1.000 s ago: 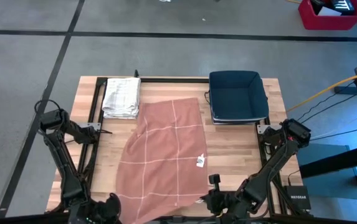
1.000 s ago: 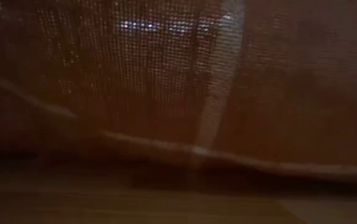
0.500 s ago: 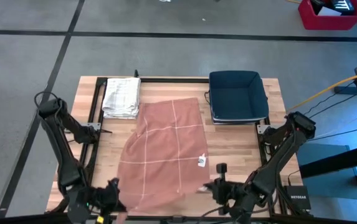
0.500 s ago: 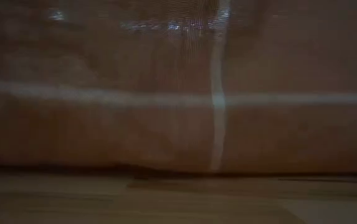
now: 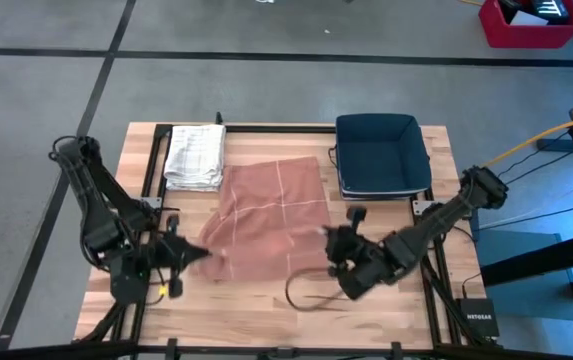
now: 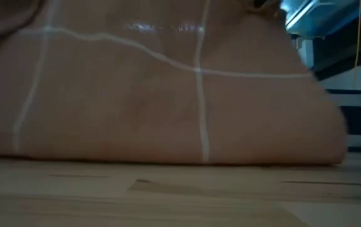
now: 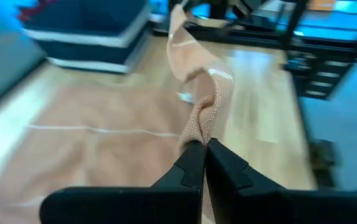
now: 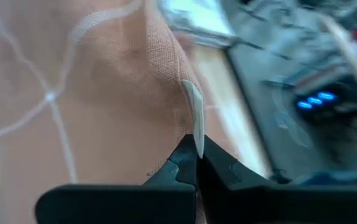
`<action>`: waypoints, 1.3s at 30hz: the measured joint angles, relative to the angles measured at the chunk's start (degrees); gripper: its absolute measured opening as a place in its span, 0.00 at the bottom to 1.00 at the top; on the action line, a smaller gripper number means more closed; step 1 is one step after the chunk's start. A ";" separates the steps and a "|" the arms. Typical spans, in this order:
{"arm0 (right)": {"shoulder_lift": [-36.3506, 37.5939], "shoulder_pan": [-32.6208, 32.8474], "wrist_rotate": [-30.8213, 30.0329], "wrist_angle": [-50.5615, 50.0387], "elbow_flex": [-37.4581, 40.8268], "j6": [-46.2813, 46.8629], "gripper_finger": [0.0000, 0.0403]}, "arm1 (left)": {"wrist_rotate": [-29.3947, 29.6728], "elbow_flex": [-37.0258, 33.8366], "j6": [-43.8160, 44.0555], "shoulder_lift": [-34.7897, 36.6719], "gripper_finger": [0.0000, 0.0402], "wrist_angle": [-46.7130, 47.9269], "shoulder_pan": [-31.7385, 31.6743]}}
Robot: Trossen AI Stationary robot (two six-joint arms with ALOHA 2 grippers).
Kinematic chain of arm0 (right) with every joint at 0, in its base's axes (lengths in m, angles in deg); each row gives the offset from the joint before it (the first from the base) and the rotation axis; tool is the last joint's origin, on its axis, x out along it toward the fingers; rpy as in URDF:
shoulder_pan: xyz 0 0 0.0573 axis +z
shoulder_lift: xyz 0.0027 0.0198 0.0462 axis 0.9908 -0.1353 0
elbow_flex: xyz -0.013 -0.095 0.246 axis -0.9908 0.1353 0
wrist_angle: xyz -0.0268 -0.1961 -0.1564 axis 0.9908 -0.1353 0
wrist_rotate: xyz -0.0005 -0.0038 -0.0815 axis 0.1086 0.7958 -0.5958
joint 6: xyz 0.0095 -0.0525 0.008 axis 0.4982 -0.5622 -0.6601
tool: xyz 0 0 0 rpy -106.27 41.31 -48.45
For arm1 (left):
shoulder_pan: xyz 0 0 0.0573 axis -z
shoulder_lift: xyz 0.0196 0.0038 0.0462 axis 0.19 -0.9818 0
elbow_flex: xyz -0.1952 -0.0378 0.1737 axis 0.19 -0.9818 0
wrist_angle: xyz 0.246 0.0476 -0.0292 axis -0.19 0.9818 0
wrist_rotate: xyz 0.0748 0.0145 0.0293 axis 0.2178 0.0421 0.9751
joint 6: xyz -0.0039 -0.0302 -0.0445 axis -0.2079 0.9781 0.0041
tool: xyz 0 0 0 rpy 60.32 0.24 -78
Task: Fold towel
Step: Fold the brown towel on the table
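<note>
Wooden tabletop (image 5: 386,230): near hem now lifted.
I've raised both near corners of the pink towel (image 5: 276,215) off the front edge; left gripper (image 5: 202,254) and right gripper (image 5: 328,236) clamp them, carrying toward the far edge, first fold underway.

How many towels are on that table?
2. A pink towel lies mid-table, its near corners pinched by the left gripper and right gripper. A folded white towel sits at the far left corner.

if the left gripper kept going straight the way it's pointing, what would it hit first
Most likely the towel itself: the left gripper, shut on its near corner, points across the table toward the right gripper. Depth is unclear.
</note>
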 joint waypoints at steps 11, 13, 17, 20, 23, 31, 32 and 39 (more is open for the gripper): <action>0.79 -15.21 -6.09 -2.17 0.02 -13.10 0.01 | 1.97 -0.02 -0.71 5.24 0.00 15.03 -11.30; 1.46 -17.01 -6.41 -1.89 0.04 -16.18 0.01 | 1.40 0.08 -4.51 6.28 0.00 15.11 -13.23; 5.09 -20.50 -8.46 1.60 0.04 -22.62 0.01 | 4.22 3.56 -12.90 8.40 0.00 14.69 -17.32; 8.50 -23.37 -7.57 5.04 0.04 -26.04 0.01 | 6.28 5.85 -17.48 10.18 0.00 14.83 -20.45; 12.23 -24.98 -7.52 10.82 0.04 -31.52 0.01 | 8.48 8.03 -21.46 11.81 0.00 14.17 -22.19; 17.03 -31.53 -4.65 25.03 -0.04 -43.78 0.01 | 15.35 10.16 -35.80 16.27 0.00 9.21 -25.44; 17.03 -32.58 -3.96 26.35 -0.04 -45.05 0.01 | 16.11 10.16 -38.21 16.72 0.00 8.05 -26.05; 16.98 -38.02 -2.92 43.97 -0.10 -61.15 0.01 | 17.68 10.14 -63.45 19.90 0.00 -13.03 -30.10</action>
